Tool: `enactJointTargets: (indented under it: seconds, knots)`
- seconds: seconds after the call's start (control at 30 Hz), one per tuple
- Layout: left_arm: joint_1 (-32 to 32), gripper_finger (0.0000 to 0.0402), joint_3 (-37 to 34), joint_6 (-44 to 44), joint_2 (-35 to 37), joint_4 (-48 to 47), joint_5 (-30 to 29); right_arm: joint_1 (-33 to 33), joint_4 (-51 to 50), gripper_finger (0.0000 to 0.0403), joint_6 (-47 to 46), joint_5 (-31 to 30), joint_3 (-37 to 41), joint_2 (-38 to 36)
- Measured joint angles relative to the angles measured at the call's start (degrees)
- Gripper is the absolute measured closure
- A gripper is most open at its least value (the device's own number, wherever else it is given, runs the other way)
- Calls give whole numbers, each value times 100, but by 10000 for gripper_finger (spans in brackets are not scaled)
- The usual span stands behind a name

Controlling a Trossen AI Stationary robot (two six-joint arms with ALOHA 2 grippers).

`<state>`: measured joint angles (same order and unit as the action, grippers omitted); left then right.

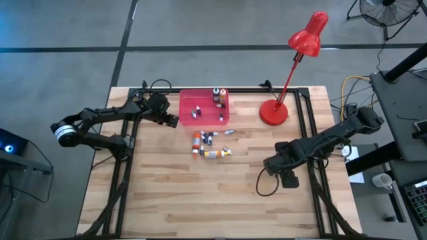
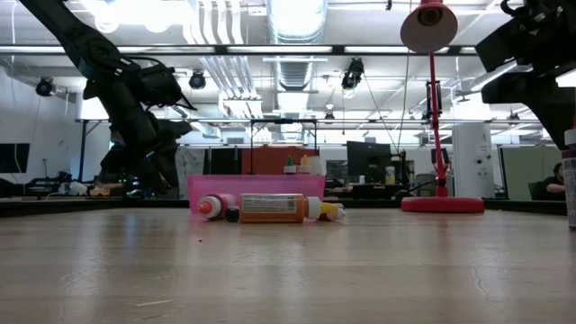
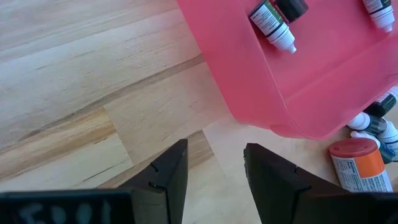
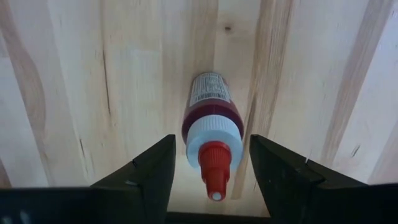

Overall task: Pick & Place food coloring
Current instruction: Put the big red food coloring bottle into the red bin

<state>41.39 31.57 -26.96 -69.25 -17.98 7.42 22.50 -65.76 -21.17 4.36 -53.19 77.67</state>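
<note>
High view: looks straight down from far above, so the whole wooden table and both arms fit in.
Low view: sits right at table height and looks flat across the wood into the room behind.
Left wrist view: rides on the left arm, very close to the table, looking down past two dark fingers at the corner of the pink tray.
Right wrist view: rides on the right arm, very close, looking straight down at one red bottle standing on the wood.
Shared: the pink tray shows in the high, low and left wrist views; the red lamp shows in the high and low views.
</note>
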Motion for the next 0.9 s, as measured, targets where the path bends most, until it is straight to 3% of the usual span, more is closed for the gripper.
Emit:
enactJointTargets:
  seconds: [0.43, 0.73, 0.9]
  knots:
    - [-2, 271, 0, -2, 0, 2, 0, -2, 4, 278, 85, 2, -103, 0]
    - [0, 271, 0, -2, 0, 7, 0, -47, -207, 293, 168, -7, -144, 7]
    - [-2, 271, 0, -44, 0, 20, 0, -525, -219, 295, 170, -894, -652, 5]
